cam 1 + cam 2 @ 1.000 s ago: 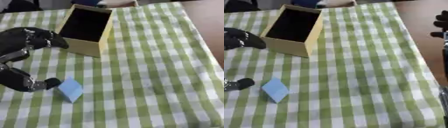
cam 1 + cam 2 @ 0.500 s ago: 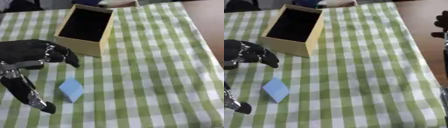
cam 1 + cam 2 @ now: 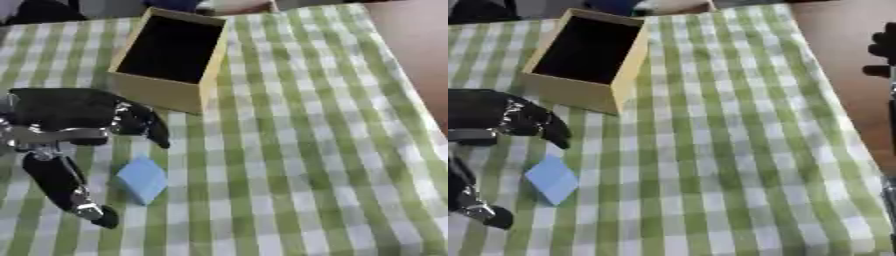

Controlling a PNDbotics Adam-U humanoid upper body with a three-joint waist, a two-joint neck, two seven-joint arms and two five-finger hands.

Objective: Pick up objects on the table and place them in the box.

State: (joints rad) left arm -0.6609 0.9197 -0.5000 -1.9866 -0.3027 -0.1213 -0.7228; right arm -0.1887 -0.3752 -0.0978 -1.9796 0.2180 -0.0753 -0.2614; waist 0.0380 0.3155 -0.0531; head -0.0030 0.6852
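A light blue block (image 3: 142, 179) lies on the green-checked cloth, nearer me than the box. The tan open box (image 3: 171, 57) has a dark, empty-looking inside and stands at the back left. My left hand (image 3: 66, 114) hovers just left of the block, open. Its fingers (image 3: 150, 127) reach over the cloth between box and block, and its thumb (image 3: 72, 192) points down past the block's left side. Nothing is held. Only dark parts of my right hand (image 3: 880, 49) show at the far right edge, off the cloth.
The checked tablecloth (image 3: 297, 150) covers the table, whose bare brown top shows on the right. Dark shapes lie beyond the far edge at the back left.
My left hand has come down and to the right, its fingers now closer to the block. The thumb swung from the block's left side down toward me. Block and box stayed put.
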